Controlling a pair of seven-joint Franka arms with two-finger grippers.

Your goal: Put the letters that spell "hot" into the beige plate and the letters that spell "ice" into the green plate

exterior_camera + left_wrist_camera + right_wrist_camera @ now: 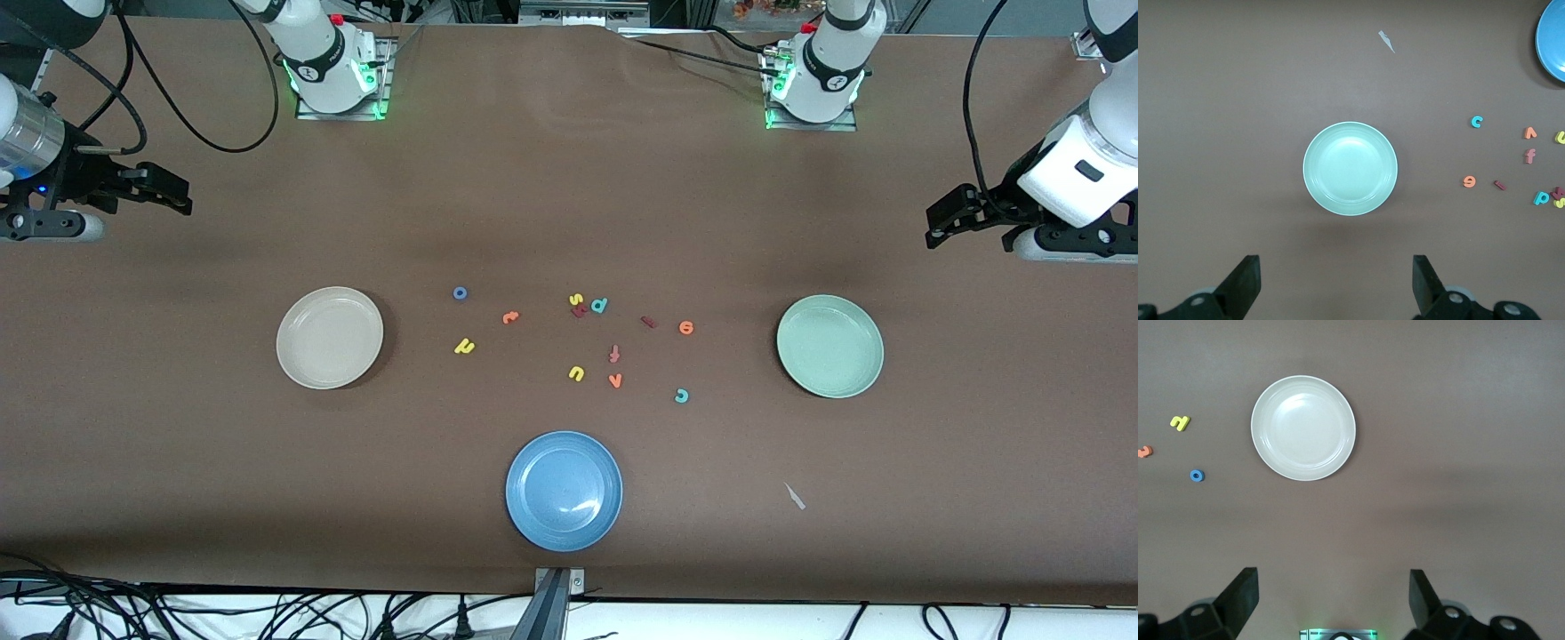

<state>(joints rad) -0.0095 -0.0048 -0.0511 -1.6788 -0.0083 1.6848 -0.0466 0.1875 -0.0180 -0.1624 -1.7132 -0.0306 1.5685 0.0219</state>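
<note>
The beige plate (330, 338) (1303, 428) and the green plate (829, 346) (1350, 168) both lie bare. Between them are scattered the blue o (460, 293) (1197, 475), pinkish t (509, 316) (1145, 451), yellow h (464, 347) (1180, 423), dark red i (648, 322) (1499, 185), orange e (685, 328) (1469, 181) and teal c (681, 396) (1477, 121). My left gripper (947, 222) (1337, 287) hangs open and holds nothing, over the table's left-arm end. My right gripper (169, 191) (1333, 603) hangs open over the right-arm end, likewise holding nothing.
A blue plate (564, 490) lies nearer the front camera than the letters. Other letters sit among them: yellow s (575, 300), teal d (599, 306), orange r (613, 354), yellow u (576, 373), orange v (614, 380). A small pale scrap (794, 496) lies near the front edge.
</note>
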